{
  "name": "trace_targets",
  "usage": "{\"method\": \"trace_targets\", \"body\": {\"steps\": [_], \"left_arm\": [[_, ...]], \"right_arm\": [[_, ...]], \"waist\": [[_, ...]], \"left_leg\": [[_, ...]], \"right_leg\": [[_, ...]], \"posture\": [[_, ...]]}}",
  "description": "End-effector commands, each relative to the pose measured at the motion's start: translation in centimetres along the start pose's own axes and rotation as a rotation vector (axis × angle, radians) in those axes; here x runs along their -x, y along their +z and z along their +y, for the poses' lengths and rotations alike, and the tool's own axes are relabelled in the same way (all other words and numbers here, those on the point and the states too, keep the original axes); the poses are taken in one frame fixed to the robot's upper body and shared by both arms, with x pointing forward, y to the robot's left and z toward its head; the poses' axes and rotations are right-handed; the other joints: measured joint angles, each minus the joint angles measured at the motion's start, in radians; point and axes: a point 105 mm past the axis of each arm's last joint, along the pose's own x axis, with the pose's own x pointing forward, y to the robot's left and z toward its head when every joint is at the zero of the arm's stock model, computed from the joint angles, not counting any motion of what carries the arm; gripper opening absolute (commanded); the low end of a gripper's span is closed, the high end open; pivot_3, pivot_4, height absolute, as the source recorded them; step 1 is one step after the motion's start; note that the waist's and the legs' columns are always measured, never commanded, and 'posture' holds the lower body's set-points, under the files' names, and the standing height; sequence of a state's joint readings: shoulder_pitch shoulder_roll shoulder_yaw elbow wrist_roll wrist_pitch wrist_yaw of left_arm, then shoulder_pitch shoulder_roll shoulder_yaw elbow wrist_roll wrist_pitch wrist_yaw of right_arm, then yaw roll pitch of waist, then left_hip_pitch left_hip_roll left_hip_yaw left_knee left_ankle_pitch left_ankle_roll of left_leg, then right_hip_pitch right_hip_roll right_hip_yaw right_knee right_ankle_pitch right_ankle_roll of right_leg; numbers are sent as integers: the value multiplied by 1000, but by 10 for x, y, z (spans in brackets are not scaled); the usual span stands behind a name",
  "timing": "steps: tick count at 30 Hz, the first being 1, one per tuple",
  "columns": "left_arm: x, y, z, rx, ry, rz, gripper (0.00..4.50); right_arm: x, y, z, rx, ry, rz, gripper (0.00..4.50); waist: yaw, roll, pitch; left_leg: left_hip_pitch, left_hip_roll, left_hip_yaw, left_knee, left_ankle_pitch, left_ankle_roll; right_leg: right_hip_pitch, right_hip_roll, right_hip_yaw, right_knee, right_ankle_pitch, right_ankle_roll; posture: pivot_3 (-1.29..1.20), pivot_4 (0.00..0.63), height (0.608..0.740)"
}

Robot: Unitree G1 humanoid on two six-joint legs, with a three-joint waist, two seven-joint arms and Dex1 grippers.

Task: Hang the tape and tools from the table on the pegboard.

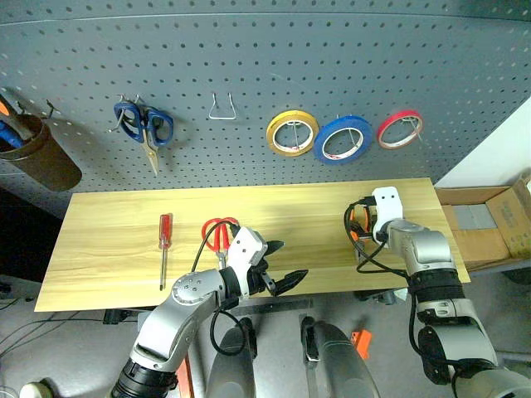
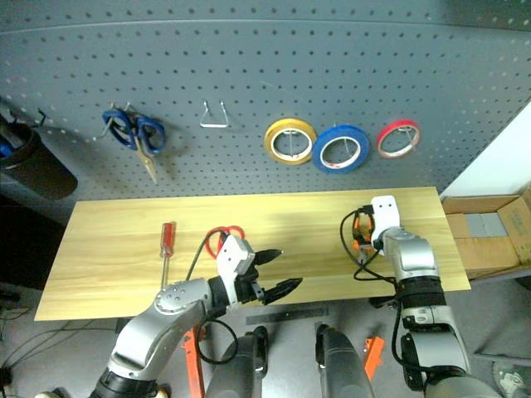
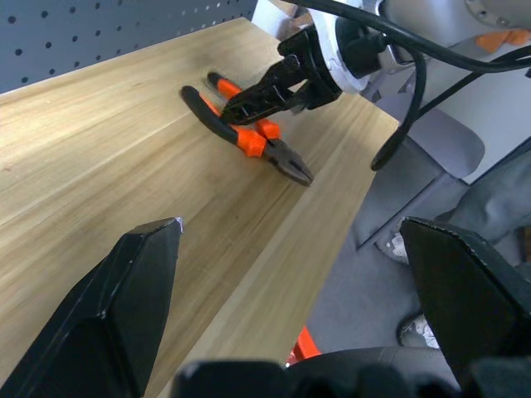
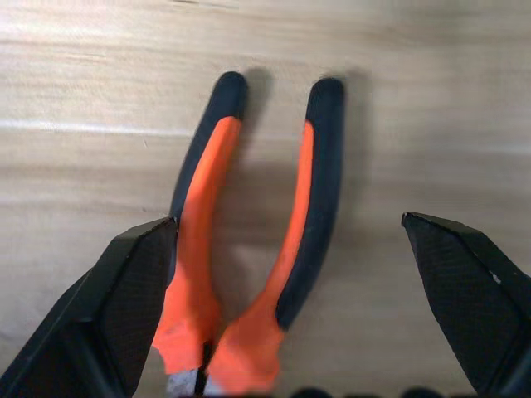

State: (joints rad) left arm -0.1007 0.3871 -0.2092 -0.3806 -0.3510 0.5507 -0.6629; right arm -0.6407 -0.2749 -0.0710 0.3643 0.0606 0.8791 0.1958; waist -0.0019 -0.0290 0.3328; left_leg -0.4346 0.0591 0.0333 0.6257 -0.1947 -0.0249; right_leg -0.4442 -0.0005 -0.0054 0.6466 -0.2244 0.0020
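Grey pegboard [image 1: 265, 75] fills the top of the frame, and the blue tape [image 1: 343, 139] already hangs there, upper right of centre, between a yellow roll [image 1: 292, 133] and a red roll [image 1: 400, 129]. So it's down to the tools on the pale wooden table [image 1: 108, 240]. Pliers [image 4: 249, 240] sit at the right of the table, and the right gripper [image 4: 290, 315] hovers right over the handles, fingers spread wide, nothing held. Looks like the pliers pick-up: next it needs to drop and close. Left gripper [image 1: 286, 267], also wide open and empty, sits centre-bottom by the red scissors [image 1: 219, 233]; the screwdriver [image 1: 164, 249] lies further left.
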Motion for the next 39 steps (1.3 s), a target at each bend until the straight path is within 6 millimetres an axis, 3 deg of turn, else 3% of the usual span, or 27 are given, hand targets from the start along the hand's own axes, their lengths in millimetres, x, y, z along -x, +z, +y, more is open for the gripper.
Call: {"method": "trace_targets", "body": {"steps": [1,13,31,34,37,39], "left_arm": [[0,12,-6,-15,-15,-39,4500],[1,13,1,-13,1,-48,4500],[0,15,8,-31,20,-58,4500],[1,16,9,-33,23,-61,4500],[1,17,9,-34,22,-63,4500],[0,16,8,-35,21,-63,4500]], "right_arm": [[-7,-17,3,6,7,71,4464],[-2,-4,-22,15,-60,46,4464],[-3,-11,-13,41,-17,87,4464],[-3,-14,-9,25,-1,100,3966],[-2,-15,-10,21,-8,104,2996],[-2,-15,-10,22,-10,102,2886]], "waist": [[1,1,7],[5,2,24],[3,2,24],[3,2,24],[3,2,24],[3,2,24]], "left_leg": [[0,0,0,0,0,0],[-1,0,0,0,0,0],[-1,1,0,-1,0,-1],[-1,1,0,-1,0,-1],[-1,1,0,-1,0,-1],[-1,1,0,-1,0,-1]], "right_leg": [[0,0,0,0,0,0],[0,0,-1,-1,-1,-1],[-1,0,-1,-1,-1,-1],[-1,0,-1,-1,-1,-1],[-1,0,-1,-1,-1,-1],[-1,0,-1,-1,-1,-1]], "posture": [[95,434,740],[79,410,740],[90,394,740],[92,392,740],[94,385,740],[93,381,740]]}}
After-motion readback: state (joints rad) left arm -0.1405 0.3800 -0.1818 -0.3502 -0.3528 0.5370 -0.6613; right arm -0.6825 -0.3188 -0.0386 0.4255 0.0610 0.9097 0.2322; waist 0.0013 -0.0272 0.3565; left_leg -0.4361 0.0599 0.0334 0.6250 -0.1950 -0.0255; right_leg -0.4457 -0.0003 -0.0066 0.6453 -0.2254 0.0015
